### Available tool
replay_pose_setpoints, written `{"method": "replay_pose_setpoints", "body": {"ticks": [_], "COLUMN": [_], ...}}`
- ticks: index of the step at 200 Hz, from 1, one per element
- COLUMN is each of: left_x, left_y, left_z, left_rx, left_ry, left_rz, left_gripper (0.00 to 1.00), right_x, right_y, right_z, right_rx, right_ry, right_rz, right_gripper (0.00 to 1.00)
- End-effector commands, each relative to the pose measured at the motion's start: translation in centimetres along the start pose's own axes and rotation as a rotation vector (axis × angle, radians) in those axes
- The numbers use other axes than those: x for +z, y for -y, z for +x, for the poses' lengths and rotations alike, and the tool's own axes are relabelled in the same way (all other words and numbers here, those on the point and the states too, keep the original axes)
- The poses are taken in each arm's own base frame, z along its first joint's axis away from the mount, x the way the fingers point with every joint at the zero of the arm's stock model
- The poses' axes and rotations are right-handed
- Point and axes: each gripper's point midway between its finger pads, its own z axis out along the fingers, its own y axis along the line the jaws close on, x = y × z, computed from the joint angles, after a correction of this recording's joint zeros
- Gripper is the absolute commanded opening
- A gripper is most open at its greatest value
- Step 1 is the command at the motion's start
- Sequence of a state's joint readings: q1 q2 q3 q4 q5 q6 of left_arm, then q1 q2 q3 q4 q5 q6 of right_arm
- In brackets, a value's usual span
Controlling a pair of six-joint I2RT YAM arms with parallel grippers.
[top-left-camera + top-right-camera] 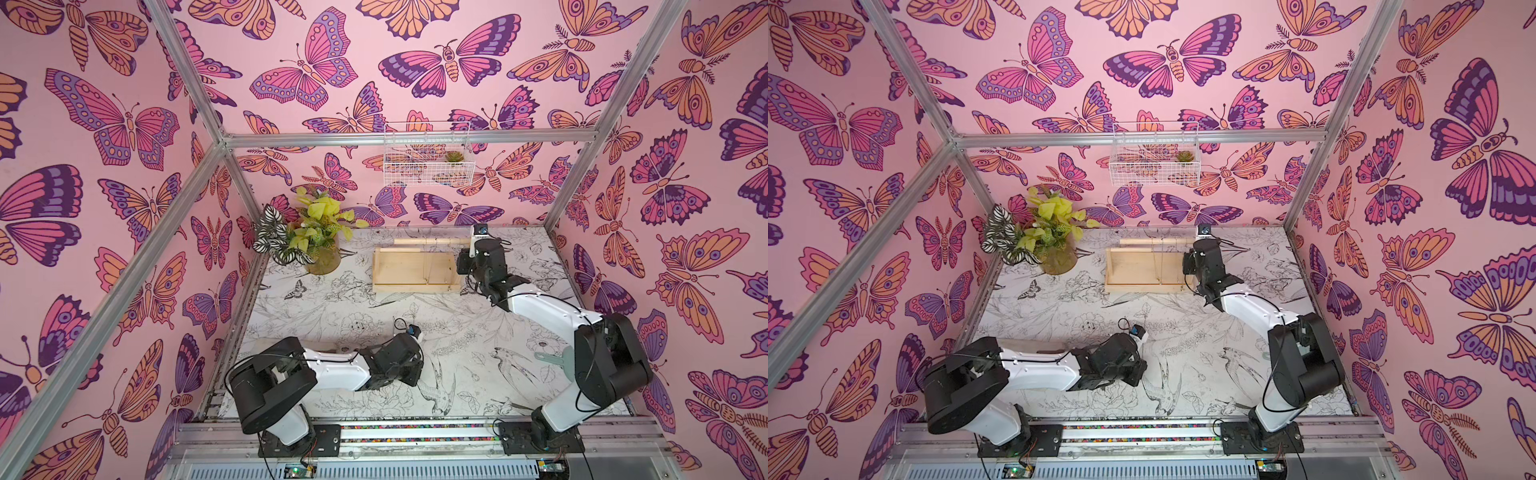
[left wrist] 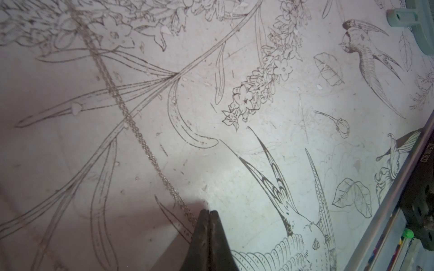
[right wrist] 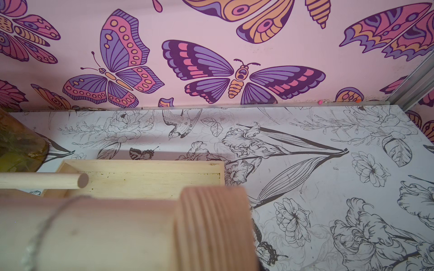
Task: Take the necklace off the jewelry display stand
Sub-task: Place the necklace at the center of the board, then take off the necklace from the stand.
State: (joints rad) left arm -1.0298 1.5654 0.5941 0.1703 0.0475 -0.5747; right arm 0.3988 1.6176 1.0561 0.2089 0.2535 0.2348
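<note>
— What's at seven o'clock?
— My left gripper [image 2: 209,214], jaws pressed shut. A thin chain [image 2: 142,140] runs to the tips; I can't tell if it's pinched.
— And one o'clock?
— The jewelry display stand [image 1: 415,272], a necklace [image 3: 47,220] looped over its crossbar [image 3: 42,180]. The right arm hides my right gripper at the stand's three o'clock end, so I can't tell how those jaws stand.
</note>
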Motion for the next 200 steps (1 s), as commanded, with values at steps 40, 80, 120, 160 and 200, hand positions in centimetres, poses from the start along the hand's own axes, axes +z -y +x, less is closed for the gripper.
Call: {"method": "replay_pose_setpoints", "body": {"ticks": [40, 80, 120, 160, 200], "left_x": [-0.9, -5.6, -8.8, -9.1, -8.2], "left_y": [-0.4, 2.0, -0.4, -1.5, -0.9], "left_z": [1.5, -4.9, -14.5, -23.2, -28.3], "left_rx": [-0.003, 0.107, 0.152, 0.233, 0.28], "left_ry": [-0.014, 0.189, 0.423, 0.722, 0.936], "left_rz": [-0.033, -0.005, -0.058, -0.044, -0.082], "left_gripper": [0.0, 0.24, 0.43, 0.37, 0.36], "right_x": [0.5, 0.5, 0.8, 1.2, 1.5], "right_y": [0.6, 0.5, 0.4, 0.4, 0.5], "right_z": [5.7, 5.7, 6.0, 6.3, 6.9], "right_rx": [0.004, 0.005, 0.007, 0.006, 0.005], "right_ry": [-0.176, -0.176, -0.181, -0.184, -0.193], "right_rz": [0.011, 0.009, 0.007, 0.006, 0.013], "right_gripper": [0.16, 0.16, 0.16, 0.16, 0.16]}}
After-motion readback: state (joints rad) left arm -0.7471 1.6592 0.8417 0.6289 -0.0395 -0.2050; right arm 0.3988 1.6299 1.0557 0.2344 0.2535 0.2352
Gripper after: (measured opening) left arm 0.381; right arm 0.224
